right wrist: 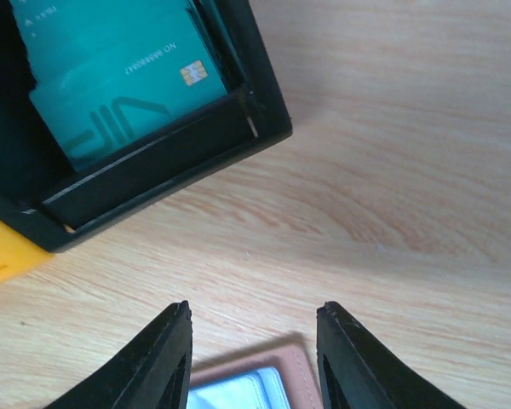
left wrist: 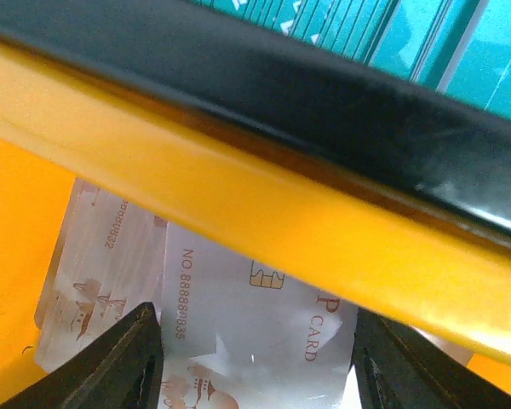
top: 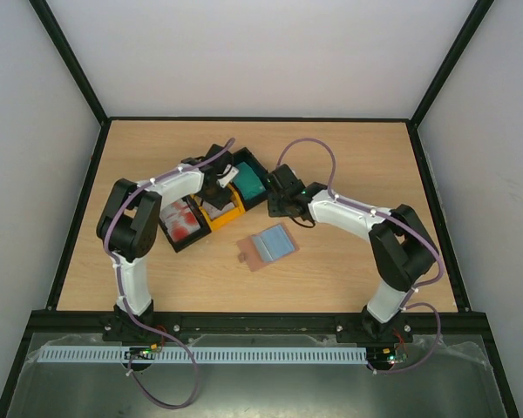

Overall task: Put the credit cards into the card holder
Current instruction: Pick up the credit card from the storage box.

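Observation:
In the left wrist view a pale whitish credit card (left wrist: 255, 341) printed "VIP CARD" lies in the yellow tray (left wrist: 281, 213), over another pale card (left wrist: 94, 256). My left gripper (left wrist: 255, 311) is down inside that tray (top: 220, 213), and its fingers (left wrist: 132, 358) press against the card's two side edges. Teal credit cards (right wrist: 119, 77) fill a black tray (right wrist: 153, 170). The pinkish-brown card holder (top: 268, 246) lies open on the table, pale blue pockets up. My right gripper (right wrist: 254, 308) hangs open above its corner (right wrist: 264, 375), empty.
Three trays stand in a row: a black one (top: 181, 228) holding red-and-white cards, the yellow one, and a black one (top: 248, 183) holding teal cards. A black frame edges the wooden table (top: 375, 174). The right arm's purple cable (top: 309, 148) arcs over the far side.

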